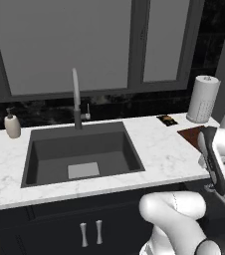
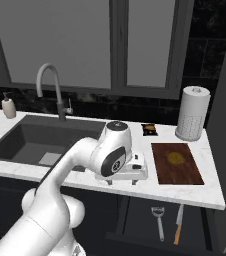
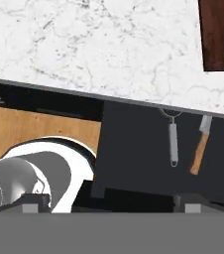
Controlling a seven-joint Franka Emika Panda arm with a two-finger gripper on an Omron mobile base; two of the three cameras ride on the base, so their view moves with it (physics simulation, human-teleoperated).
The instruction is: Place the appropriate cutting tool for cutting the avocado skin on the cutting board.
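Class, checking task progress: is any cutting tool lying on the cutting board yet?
No: the cutting board carries only the avocado.

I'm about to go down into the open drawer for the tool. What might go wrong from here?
1. The wooden-handled knife lies close beside a grey-silver utensil in the drawer; the open gripper might catch the wrong one, or both.
2. Both tools' far ends sit under the counter edge, so the hand may strike it.
3. The avocado sits mid cutting board; setting the tool down could knock it.
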